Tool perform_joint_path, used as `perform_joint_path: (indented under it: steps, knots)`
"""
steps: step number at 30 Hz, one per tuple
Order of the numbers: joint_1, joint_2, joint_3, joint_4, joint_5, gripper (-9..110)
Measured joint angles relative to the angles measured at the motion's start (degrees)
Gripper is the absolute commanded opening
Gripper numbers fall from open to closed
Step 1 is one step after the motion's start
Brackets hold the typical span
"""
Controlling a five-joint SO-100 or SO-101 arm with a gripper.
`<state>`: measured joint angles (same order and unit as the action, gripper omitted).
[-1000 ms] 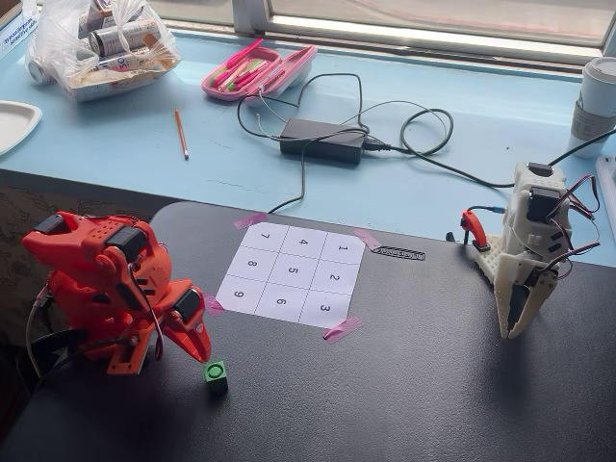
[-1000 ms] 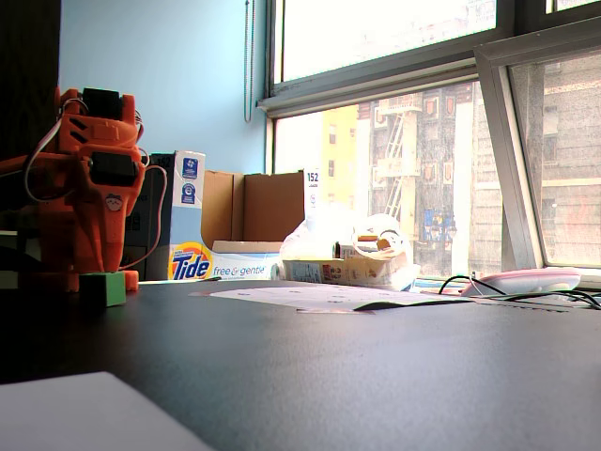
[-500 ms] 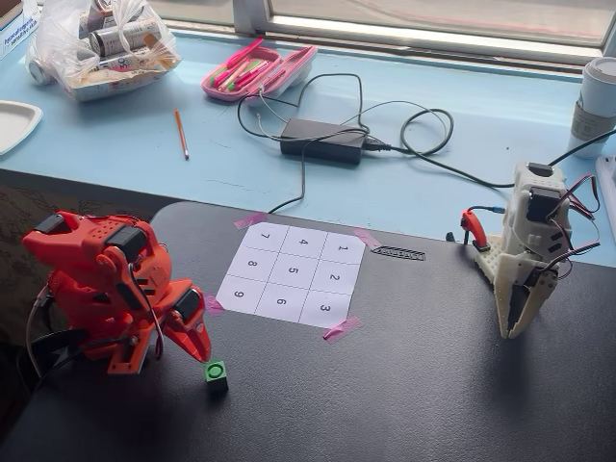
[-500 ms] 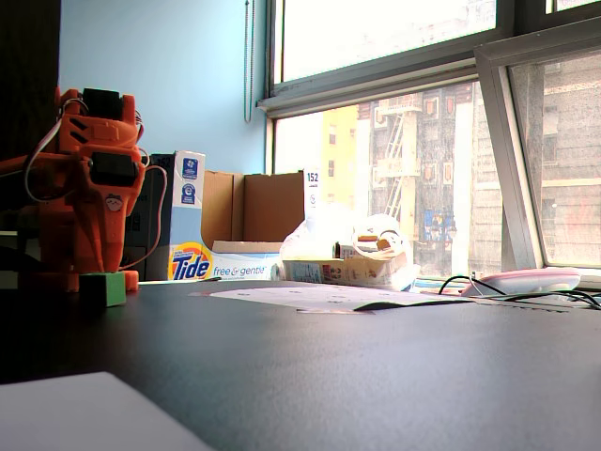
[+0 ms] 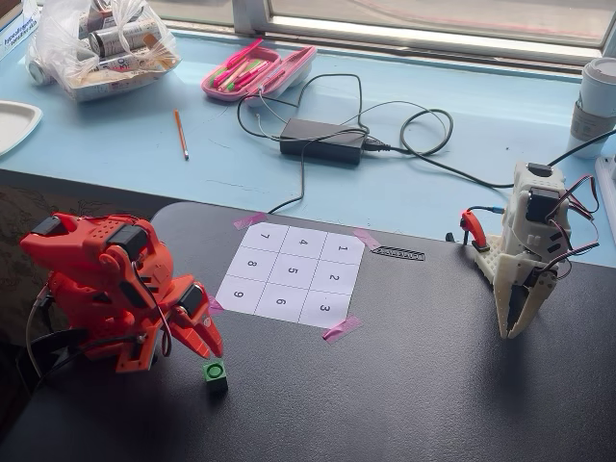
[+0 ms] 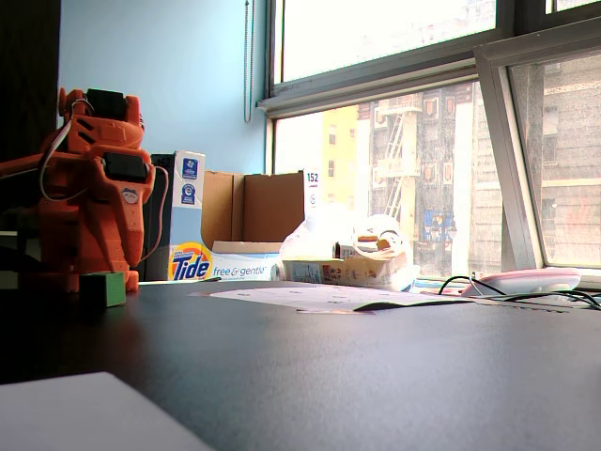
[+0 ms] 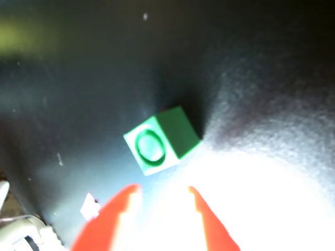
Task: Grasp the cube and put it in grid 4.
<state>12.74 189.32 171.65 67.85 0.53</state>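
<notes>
Claw point(image 7: 162, 193) spread open, empty, just short of the cube point(image 7: 161, 140); glare perhaps hides contact.

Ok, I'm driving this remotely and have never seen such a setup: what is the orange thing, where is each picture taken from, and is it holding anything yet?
The orange machine is a small robot arm on a dark table. One fixed view looks down from above, another sits low at table level, and the third rides on the wrist. Its two-finger gripper is open and holds nothing. The tiny bright green cube lies on the table just ahead of the fingertips, untouched. The white numbered paper sheet, taped down with pink tape, lies nearby; the square printed 4 is empty. A second, white arm stands opposite, away from the cube.
</notes>
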Motion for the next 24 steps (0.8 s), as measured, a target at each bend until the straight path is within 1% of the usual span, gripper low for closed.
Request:
perform_joint_path:
  steps: [4, 6, 9, 15, 24]
  knots:
    - [-3.69, -3.25, -4.83, -0.09, 0.35, 24]
    - [-5.45, -6.77, -8.96, 0.35, 1.41, 26]
    - [-6.59, -13.97, -15.82, 1.14, 3.52, 26]
    - [-3.69, -28.92, -26.19, 0.53, 7.03, 26]
    - [5.01, -43.95, -29.27, -6.42, 11.69, 26]
